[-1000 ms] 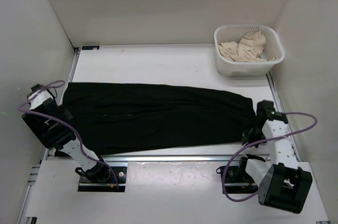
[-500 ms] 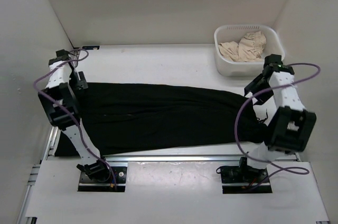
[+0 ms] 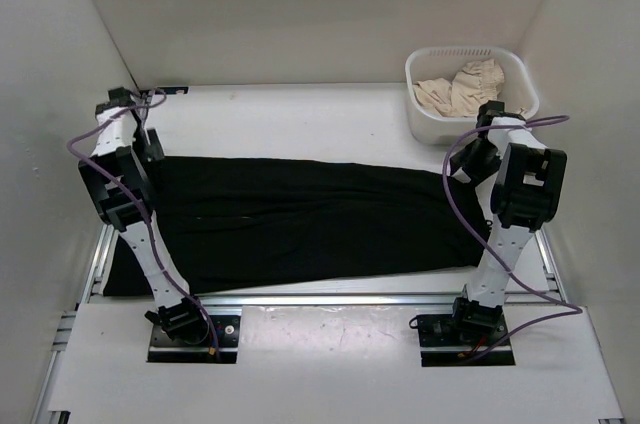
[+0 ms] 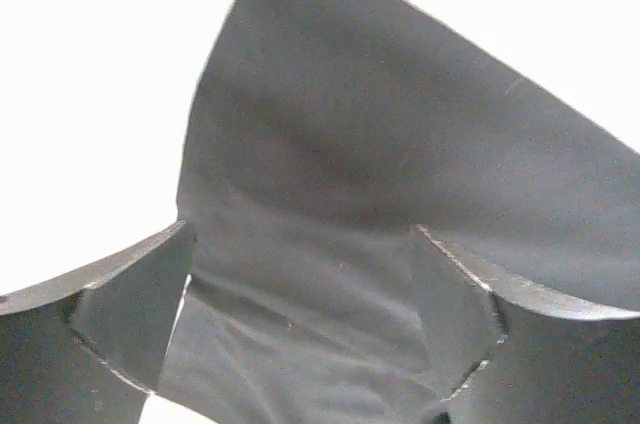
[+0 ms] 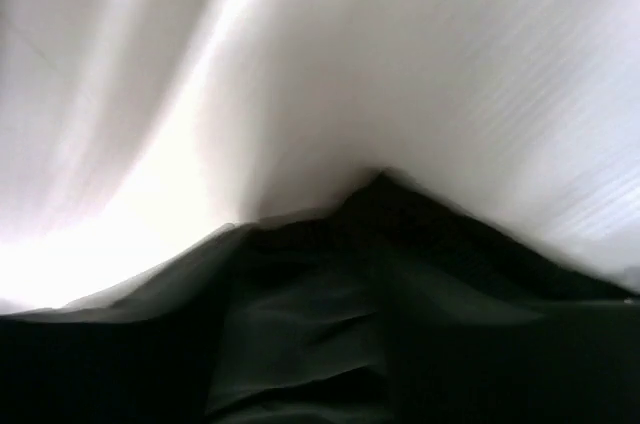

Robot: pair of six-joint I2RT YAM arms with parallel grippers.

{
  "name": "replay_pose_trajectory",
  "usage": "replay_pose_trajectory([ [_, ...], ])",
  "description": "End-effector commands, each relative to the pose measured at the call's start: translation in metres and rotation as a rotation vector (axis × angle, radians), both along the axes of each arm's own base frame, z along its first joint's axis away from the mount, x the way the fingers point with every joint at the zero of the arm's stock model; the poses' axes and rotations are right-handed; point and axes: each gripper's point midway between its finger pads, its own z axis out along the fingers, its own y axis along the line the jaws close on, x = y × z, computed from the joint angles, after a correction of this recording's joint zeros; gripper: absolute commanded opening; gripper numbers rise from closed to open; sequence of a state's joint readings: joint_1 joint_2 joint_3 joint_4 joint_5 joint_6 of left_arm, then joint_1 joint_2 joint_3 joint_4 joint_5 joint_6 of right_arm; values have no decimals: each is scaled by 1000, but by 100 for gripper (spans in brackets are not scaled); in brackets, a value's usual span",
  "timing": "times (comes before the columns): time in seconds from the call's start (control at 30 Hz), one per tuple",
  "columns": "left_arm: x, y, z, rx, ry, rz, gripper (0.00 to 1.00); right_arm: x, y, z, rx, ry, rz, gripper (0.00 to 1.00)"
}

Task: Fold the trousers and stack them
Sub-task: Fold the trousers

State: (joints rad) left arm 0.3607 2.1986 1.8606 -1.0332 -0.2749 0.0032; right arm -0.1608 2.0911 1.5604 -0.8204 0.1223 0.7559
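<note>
Evidently the left tool (image 4: 302, 234) hangs wide open over the far edge of the trousers (image 3: 300, 224), likely for a fold grasp; the right tool (image 3: 468, 166) is closing at their far right corner.

There is one pair of black trousers (image 3: 300, 219), one white basket (image 3: 470, 130) at two o'clock, one beige garment (image 3: 460, 92) inside it, one bench (image 3: 300, 114), and two arms: left arm (image 3: 118, 179) at nine o'clock, right arm (image 3: 522, 189) at three.

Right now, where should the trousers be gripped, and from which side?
Probably the two far corners of the trousers, one at each end, coming from above: they lie flat, stretched left to right, so only the edges can be pinched.
</note>
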Motion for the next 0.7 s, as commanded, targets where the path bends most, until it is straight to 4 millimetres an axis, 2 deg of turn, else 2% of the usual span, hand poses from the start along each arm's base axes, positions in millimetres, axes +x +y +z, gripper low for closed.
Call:
replay_pose_trajectory([
  [0.0,57,6,64,6,-259,-28,100,-8,0,-24,-11,59,-34,39],
  [0.03,71,3,71,-15,-307,-45,100,-12,0,-27,-9,71,-34,30],
  [0.1,82,0,63,-30,-311,-60,100,-18,-2,-32,-7,83,-43,13],
  [0.13,86,-1,44,-53,-285,-62,100,-22,-2,-35,-7,94,-34,0],
  [0.2,93,4,31,-45,-271,-56,100,-19,-15,-29,-34,79,-46,0],
  [0.23,93,6,8,-49,-230,-49,100,-21,-17,-27,-45,87,-25,0],
  [0.3,94,10,-6,-38,-205,-42,100,-18,-28,-12,-82,74,-21,0],
  [0.37,91,11,-26,-44,-165,-37,100,-5,-37,5,-124,31,10,0],
  [0.57,90,8,-63,-74,-120,-38,100,11,-44,46,-162,-47,66,0],
  [0.63,87,3,-71,-102,-109,-43,100,12,-45,51,-168,-57,79,0],
  [0.67,84,2,-75,-107,-98,-42,94,12,-45,56,-173,-65,92,0],
])
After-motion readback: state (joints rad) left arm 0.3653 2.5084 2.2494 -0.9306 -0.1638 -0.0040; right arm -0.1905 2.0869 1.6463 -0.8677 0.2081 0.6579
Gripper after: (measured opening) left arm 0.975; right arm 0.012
